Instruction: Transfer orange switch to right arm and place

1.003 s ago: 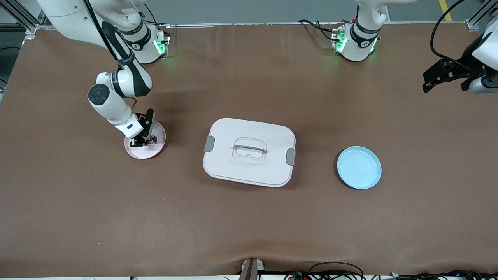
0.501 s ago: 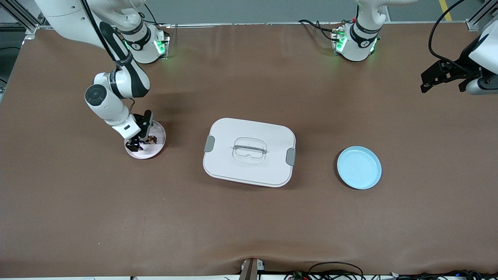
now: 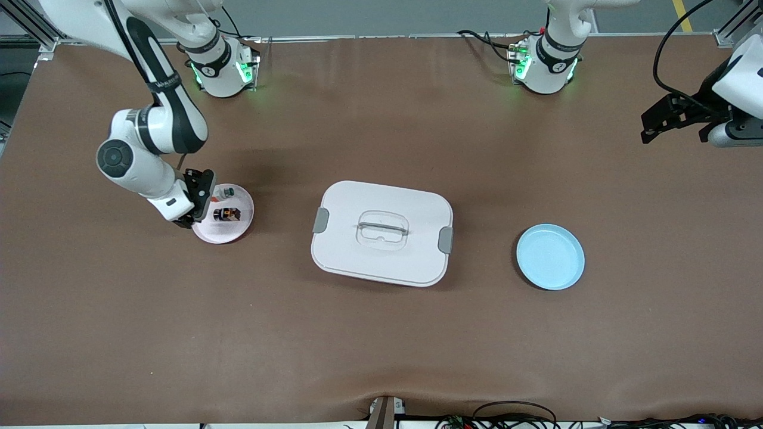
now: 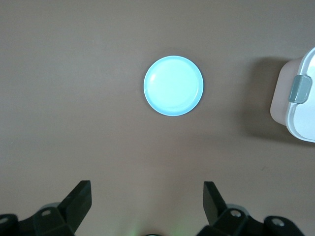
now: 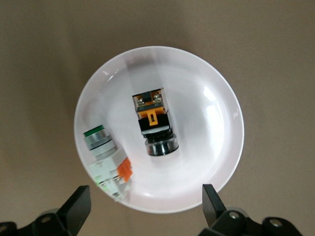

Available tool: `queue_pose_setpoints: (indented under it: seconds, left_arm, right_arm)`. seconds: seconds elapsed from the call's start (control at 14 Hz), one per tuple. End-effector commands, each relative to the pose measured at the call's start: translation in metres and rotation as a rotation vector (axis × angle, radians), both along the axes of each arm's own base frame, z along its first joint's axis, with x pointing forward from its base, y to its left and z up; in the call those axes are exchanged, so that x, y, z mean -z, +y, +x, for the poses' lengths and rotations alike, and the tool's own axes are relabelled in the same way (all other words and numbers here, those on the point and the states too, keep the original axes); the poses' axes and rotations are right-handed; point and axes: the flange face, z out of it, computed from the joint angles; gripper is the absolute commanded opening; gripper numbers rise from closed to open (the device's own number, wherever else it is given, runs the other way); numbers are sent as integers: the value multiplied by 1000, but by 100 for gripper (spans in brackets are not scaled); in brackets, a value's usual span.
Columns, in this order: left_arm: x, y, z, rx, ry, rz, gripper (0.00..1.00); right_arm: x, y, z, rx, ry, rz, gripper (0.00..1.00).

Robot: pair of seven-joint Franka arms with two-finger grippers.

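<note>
Orange switch (image 5: 153,124): we find it lying on its side in the white plate (image 5: 216,147), near the plate's middle, free of any claw; its dark cylindrical end points one way, its screw-terminal end the other.
White plate: it sits on the worktop (image 3: 381,345) toward the right arm's end, well apart from the lidded white box (image 3: 381,233).
Neighbouring part (image 5: 106,160): a whitish-green component with an orange bit lies just beside the switch in the same plate, apart from it.
Right claw (image 3: 199,202): we see its fingers spread wide, hanging over the plate's edge and holding nothing.
Left claw (image 3: 679,119): spread and empty, it waits high over the left arm's end of the worktop, with the blue plate (image 4: 173,85) in its wrist view.
Handling: we judge the switch light, rigid and hard-cased, with smooth plastic flanks that may slip.
Grip site: we would pinch the blocky black body across its flat sides, not the round end, which could roll between the pads.
Hazard: we judge the neighbouring part easy to nudge.
</note>
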Motion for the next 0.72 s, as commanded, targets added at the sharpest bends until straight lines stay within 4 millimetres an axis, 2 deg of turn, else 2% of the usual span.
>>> queue_pose_setpoints:
  seconds: [0.0,0.14,0.29,0.64]
  left_arm:
    - [-3,3,0,14,-11,-2,100]
    - [-1,3,0,14,-8,-2,100]
    - [-2,4,0,11,-8,-2,100]
    - [-1,6,-2,10,-6,-1,100]
  right_arm:
    - [-42,-4,5,115,52,-33,100]
    - [-78,-9,18,197,111,-60,100]
    - [-107,-15,28,226,149,-70,100]
    - [-158,-71,37,345,195,-63,100]
